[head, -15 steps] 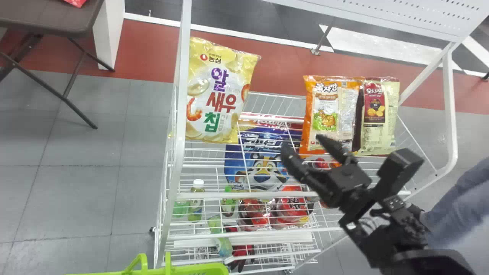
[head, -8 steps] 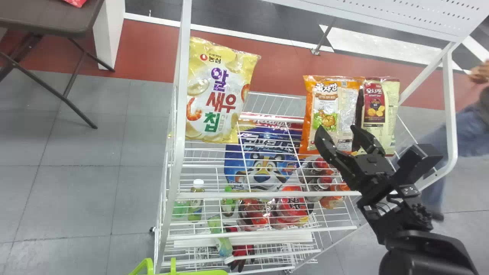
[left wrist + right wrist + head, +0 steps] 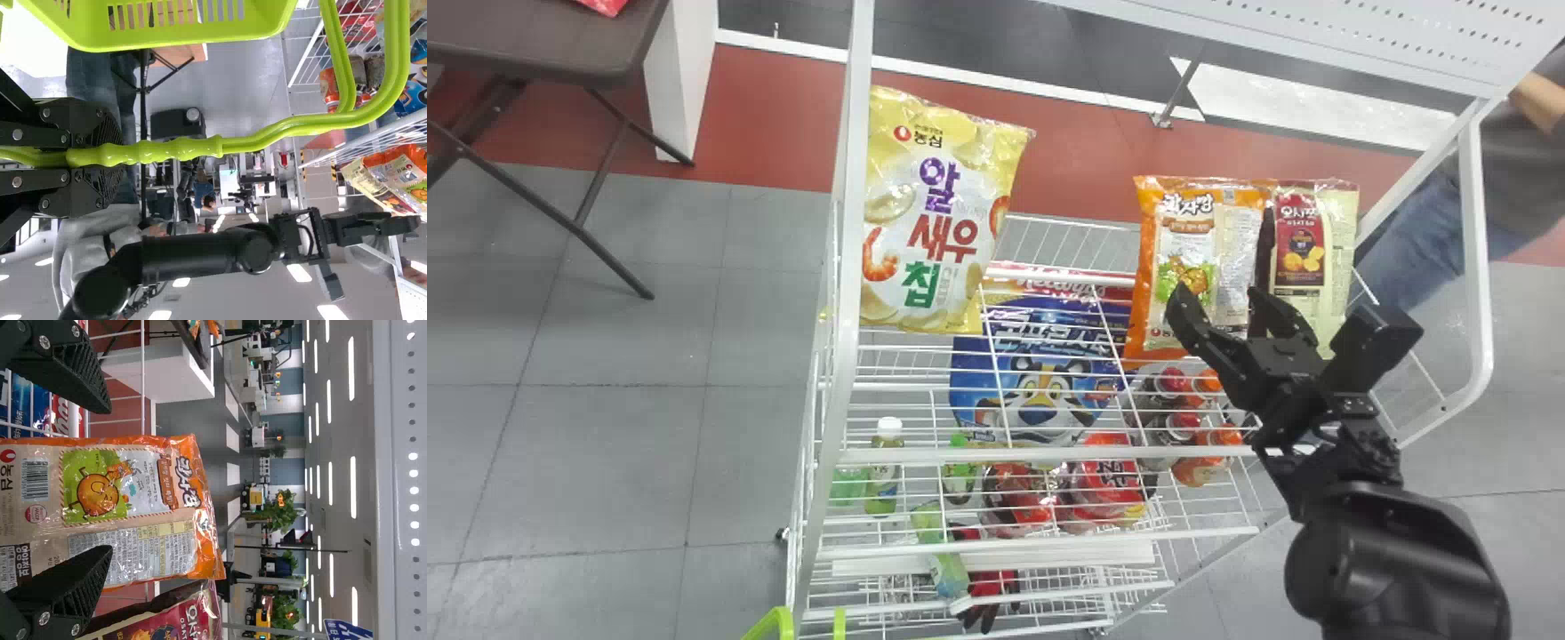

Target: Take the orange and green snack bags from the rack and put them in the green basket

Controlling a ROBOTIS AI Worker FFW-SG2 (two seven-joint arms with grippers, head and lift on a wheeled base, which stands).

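Observation:
My right gripper (image 3: 1220,304) stands open over the lower part of the orange snack bag (image 3: 1199,258), which is upright on the rack's top shelf. Right of that bag stands a pale yellow-green bag (image 3: 1336,267) with a maroon panel. Seen from the right wrist, the orange bag (image 3: 143,507) lies ahead of the open gripper (image 3: 107,480), and one finger overlaps its edge; contact cannot be told. The green basket (image 3: 775,624) shows at the head view's bottom edge. In the left wrist view, my left gripper (image 3: 100,157) is shut on the handle of the basket (image 3: 180,32).
A yellow chip bag (image 3: 943,213) stands at the left of the white rack (image 3: 845,231). Lower shelves hold a blue cereal bag (image 3: 1040,373), bottles and red packets. The rack's perforated panel (image 3: 1414,44) is at the upper right, and a brown table (image 3: 543,44) at the far left.
My right gripper has moved right and up in the head view, from over the blue cereal bag to over the orange bag. The green basket has sunk lower at the bottom edge.

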